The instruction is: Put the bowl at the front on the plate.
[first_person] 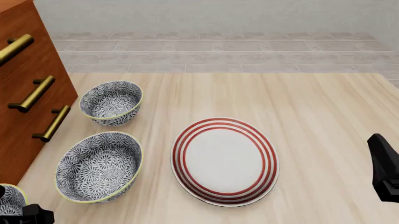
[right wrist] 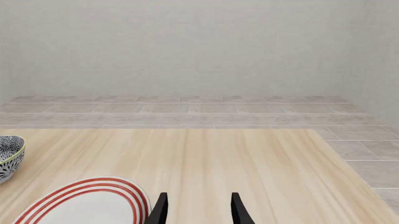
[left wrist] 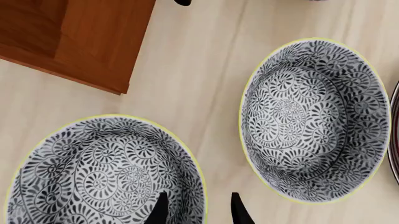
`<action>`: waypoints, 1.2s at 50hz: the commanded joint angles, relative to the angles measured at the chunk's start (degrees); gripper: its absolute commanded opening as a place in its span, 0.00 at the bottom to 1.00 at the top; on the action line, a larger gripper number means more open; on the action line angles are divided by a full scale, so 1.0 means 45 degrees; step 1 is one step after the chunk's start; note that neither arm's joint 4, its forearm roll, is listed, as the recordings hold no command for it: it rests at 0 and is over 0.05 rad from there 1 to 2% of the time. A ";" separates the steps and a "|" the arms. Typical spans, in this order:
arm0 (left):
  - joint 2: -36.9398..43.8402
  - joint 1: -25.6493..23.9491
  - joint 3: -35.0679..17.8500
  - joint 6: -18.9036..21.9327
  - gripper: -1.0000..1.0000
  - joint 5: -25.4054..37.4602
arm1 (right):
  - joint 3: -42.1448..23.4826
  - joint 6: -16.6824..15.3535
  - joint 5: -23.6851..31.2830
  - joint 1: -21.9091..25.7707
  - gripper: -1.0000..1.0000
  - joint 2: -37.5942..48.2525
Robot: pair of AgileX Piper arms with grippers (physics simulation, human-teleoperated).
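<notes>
The bowl [first_person: 7, 199] at the front shows only as a sliver in the front view's lower left corner. The left wrist view shows its navy-and-white flowered inside and yellow-green rim [left wrist: 106, 172]. My left gripper [left wrist: 199, 212] is open, one fingertip over the bowl's inside and the other outside the rim; whether they touch it I cannot tell. Its dark body [first_person: 28, 215] shows beside the bowl. The white plate [first_person: 224, 161] with red rings lies flat mid-table. My right gripper [right wrist: 199, 212] is open and holds nothing, just beside the plate's edge [right wrist: 93, 198]; its arm [first_person: 383, 168] is at the right.
A second bowl [first_person: 98, 166] [left wrist: 315, 121] sits just left of the plate, and a third [first_person: 111, 102] stands farther back. A wooden cabinet [first_person: 28, 93] [left wrist: 74, 37] with brass handles lines the table's left side. Bare tabletop [first_person: 324, 116] stretches right of the plate.
</notes>
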 commanded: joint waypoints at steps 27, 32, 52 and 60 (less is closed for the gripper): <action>0.1347 -0.0094 0.1004 -0.0096 0.00 -0.1850 | -0.0012 0.0001 0.0171 0.0000 1.00 -0.0169; 0.1235 -0.0077 0.0869 -0.0020 0.00 -0.1623 | -0.0012 0.0002 0.0170 -0.0002 1.00 -0.0168; 0.0194 -0.0008 0.0225 0.0167 0.00 -0.0091 | -0.0012 0.0004 0.0169 -0.0004 1.00 -0.0166; -0.0504 -0.0126 -0.0556 0.0251 0.00 0.1091 | -0.0012 0.0004 0.0170 -0.0003 1.00 -0.0167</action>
